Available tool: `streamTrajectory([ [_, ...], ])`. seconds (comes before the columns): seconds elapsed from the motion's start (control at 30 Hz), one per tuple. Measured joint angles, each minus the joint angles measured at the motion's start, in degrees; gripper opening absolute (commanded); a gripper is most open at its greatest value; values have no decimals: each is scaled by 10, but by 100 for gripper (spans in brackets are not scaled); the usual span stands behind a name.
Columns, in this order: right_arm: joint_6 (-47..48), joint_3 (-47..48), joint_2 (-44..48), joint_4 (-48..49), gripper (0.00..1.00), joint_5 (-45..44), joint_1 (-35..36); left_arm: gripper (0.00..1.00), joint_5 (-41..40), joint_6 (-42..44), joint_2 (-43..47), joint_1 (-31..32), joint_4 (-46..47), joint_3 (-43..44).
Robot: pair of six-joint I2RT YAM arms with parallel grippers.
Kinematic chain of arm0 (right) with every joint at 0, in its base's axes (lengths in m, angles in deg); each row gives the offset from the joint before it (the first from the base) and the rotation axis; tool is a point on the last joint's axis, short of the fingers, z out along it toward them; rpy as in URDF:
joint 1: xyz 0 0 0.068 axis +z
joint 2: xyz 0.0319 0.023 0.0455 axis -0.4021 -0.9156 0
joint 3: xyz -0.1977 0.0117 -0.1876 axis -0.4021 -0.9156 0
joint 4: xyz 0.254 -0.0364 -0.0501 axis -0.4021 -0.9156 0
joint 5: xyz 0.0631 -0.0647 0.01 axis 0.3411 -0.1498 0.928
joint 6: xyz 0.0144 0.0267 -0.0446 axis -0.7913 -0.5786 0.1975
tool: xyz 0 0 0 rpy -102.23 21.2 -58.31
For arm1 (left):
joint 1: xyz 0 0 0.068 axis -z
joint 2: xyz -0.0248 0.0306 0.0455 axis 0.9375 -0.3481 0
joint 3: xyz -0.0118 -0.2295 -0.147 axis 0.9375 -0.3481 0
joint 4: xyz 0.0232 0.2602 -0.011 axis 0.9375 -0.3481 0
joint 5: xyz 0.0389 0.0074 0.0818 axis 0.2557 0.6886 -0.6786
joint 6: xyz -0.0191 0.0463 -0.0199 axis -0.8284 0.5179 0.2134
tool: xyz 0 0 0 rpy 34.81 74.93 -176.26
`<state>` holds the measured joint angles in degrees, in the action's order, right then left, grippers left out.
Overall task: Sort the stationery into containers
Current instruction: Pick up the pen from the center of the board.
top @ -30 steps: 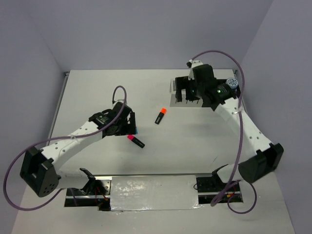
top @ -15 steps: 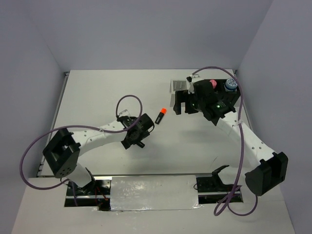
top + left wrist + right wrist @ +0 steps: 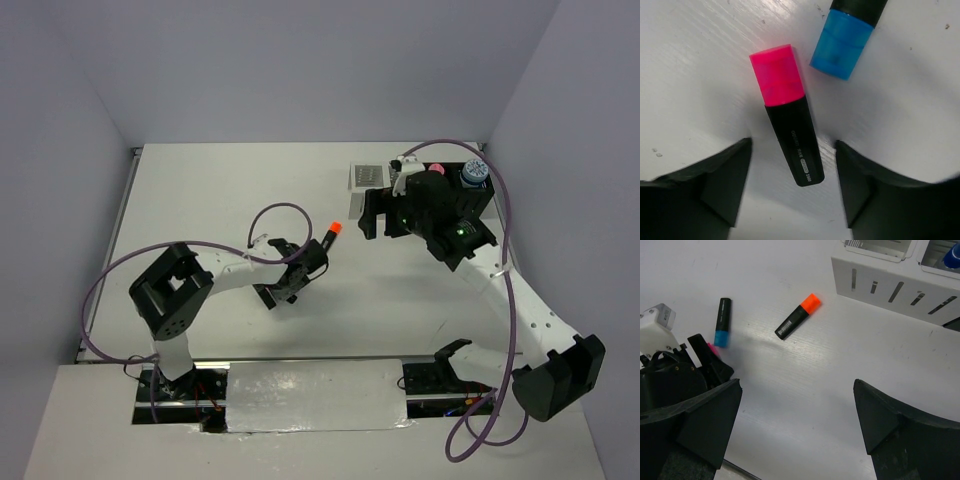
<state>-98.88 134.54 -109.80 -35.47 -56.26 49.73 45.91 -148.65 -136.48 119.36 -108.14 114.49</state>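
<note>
A pink-capped highlighter (image 3: 787, 112) lies flat on the table, its black end between the open fingers of my left gripper (image 3: 792, 146). A blue-capped highlighter (image 3: 845, 42) lies just beyond it. In the top view my left gripper (image 3: 298, 268) covers both. An orange-capped highlighter (image 3: 330, 238) lies a little beyond it, and also shows in the right wrist view (image 3: 797, 316). My right gripper (image 3: 384, 216) is open and empty, hovering in front of the containers. A white box (image 3: 365, 178) stands at the left of the row. A blue roll (image 3: 473, 173) and a pink cap (image 3: 436, 168) show in the boxes behind my right arm.
The right wrist view shows the slotted white box wall (image 3: 890, 285), the blue-capped highlighter (image 3: 722, 322) and my left gripper (image 3: 675, 377) at the left. Purple cables loop over both arms. The table's far edge runs close behind the boxes.
My left arm swung right and its gripper came down around the pink-capped highlighter. My right gripper drew back a little from the boxes, uncovering the pink cap.
</note>
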Motion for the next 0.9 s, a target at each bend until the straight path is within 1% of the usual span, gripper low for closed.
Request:
streamTrajectory([
  [0.07, 1, 0, 4, 0, 100, 0, 0, 57, -2, -4, 4, 0, 1, -8],
  [0.1, 2, 0, 7, 0, 100, 0, 0, 39, -3, -8, 10, 0, 2, -16],
  [0.13, 3, 0, 9, 0, 100, 0, 0, 32, -4, -11, 20, 0, 9, -28],
  [0.17, 3, 0, 13, 0, 100, 1, 0, 18, -6, -12, 32, 0, 16, -43],
  [0.23, 3, -1, 20, 1, 100, 3, 0, 2, -6, -12, 65, 0, 39, -83],
  [0.27, 3, -3, 24, 2, 100, 6, 0, 0, -6, -14, 84, 0, 49, -104],
  [0.4, -7, -37, 38, 41, 100, 55, 0, 0, -10, 4, 181, 13, 87, -202],
  [0.47, -31, -75, 44, 92, 100, 100, 1, 0, -18, 28, 236, 40, 97, -244],
  [0.53, -73, -132, 49, 163, 100, 132, 10, 0, -40, 72, 302, 77, 111, -276],
  [0.6, -120, -190, 49, 232, 100, 147, 37, 0, -50, 134, 366, 99, 145, -294],
  [0.7, -180, -238, 32, 305, 100, 143, 104, 0, -58, 243, 452, 101, 233, -325],
  [0.8, -222, -240, -1, 365, 100, 108, 181, 0, -56, 337, 519, 101, 308, -350],
  [0.9, -249, -237, -25, 404, 99, 72, 226, 0, -44, 412, 560, 101, 368, -366],
])
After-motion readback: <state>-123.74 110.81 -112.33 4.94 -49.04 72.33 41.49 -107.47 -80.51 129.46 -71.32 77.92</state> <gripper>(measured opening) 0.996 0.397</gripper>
